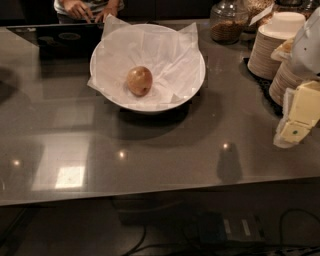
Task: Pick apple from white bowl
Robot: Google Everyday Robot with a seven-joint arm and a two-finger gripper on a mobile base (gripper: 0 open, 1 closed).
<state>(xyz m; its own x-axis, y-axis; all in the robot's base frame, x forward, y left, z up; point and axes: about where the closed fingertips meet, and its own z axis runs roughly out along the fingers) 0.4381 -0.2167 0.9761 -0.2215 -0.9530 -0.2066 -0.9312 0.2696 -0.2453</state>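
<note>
The apple (139, 80), small, round, yellowish-tan with a reddish-brown blush, lies in the middle of the white bowl (196, 80). The bowl is large, wide and lined with crinkled white paper whose corners stick up over the rim. It stands at the back centre of the grey counter. My gripper (295, 122), cream and white, hangs at the right edge of the camera view, well to the right of the bowl and above the counter. It holds nothing that I can see.
Stacks of smaller cream bowls (272, 45) stand at the back right on a dark mat. A glass jar (227, 22) stands at the back, to the right of the bowl. A person's hands (87, 10) rest at a laptop (60, 37) at the back left. Cables lie on the floor below the counter's front edge.
</note>
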